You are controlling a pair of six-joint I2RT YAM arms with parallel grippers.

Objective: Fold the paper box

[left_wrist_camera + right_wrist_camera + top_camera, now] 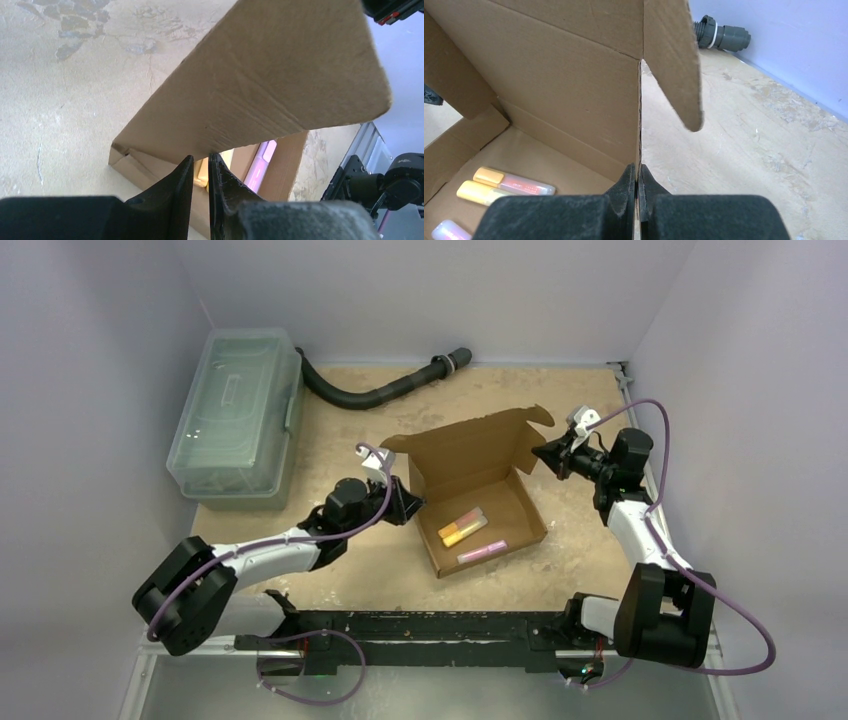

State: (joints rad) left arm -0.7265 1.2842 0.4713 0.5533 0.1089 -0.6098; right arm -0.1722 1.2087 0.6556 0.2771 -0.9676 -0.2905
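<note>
Inside the brown corrugated cardboard box (260, 85), we see two yellow-orange plastic markers (202, 173) and a pink plastic marker (263, 167).

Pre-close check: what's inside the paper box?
Three markers lie in the paper box: two yellow-orange markers side by side, a pink marker apart. Its near wall may hide a floor strip.

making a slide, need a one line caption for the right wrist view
Closed right gripper at the edge of the cardboard box's raised lid, three markers inside.

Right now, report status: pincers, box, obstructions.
Left pincer clamps paper box left wall. Right pincer clamps lid edge. Lid upright, not closed. Three markers inside.
</note>
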